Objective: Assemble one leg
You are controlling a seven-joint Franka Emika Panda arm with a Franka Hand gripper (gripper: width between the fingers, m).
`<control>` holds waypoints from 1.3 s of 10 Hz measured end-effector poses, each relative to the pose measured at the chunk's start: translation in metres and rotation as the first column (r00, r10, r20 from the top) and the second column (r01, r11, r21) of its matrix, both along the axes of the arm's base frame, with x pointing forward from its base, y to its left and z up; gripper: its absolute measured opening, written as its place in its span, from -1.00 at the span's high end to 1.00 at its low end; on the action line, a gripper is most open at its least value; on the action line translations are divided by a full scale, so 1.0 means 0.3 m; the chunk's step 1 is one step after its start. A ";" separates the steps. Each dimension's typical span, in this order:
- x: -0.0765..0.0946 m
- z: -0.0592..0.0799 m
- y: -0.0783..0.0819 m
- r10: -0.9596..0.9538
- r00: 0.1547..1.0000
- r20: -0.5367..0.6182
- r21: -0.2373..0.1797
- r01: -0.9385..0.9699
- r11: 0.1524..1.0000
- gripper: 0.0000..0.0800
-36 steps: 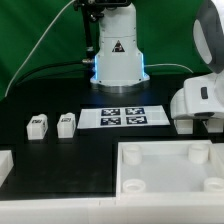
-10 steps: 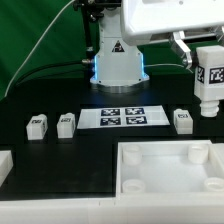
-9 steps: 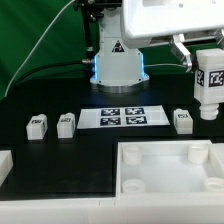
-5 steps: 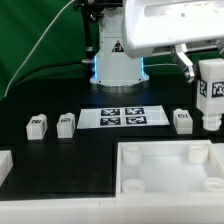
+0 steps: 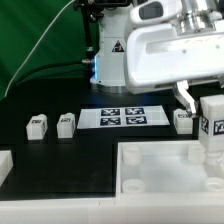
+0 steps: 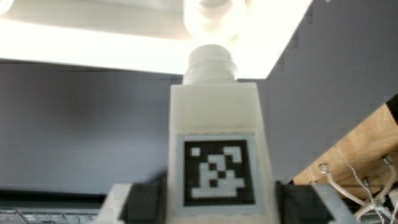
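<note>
Four legs, I count: first leg [image 5: 37, 125] and second leg [image 5: 66, 123] side by side on the bench [image 5: 60, 150] at 9 o'clock in the exterior view; third leg [image 5: 182, 118] at 3 o'clock, half hidden by the arm [image 5: 160, 55]; held leg [image 5: 213, 128] upright, tag toward camera, pincer [image 6: 199, 200] clamped on it, over the one tray's [image 5: 160, 185] far corner at 4 o'clock, contact unclear. One marker board [image 5: 122, 116], four tags. Only label: warning triangle [image 5: 117, 47] on the arm base.
</note>
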State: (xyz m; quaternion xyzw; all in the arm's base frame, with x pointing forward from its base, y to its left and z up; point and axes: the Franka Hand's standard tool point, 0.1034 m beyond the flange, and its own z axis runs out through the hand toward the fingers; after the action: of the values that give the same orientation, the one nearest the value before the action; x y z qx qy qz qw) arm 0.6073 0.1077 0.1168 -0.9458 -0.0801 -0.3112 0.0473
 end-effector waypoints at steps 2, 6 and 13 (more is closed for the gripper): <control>0.003 -0.034 0.022 0.000 1.000 -0.012 0.006 0.000 1.000 0.26; 0.005 -0.076 0.021 -0.003 1.000 -0.024 0.008 0.003 1.000 0.26; 0.003 -0.092 0.000 -0.001 0.999 -0.034 -0.001 0.001 1.000 0.26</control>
State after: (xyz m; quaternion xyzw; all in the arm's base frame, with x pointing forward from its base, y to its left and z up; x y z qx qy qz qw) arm 0.6080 0.1078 0.0891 -0.9510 -0.0788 -0.2952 0.0479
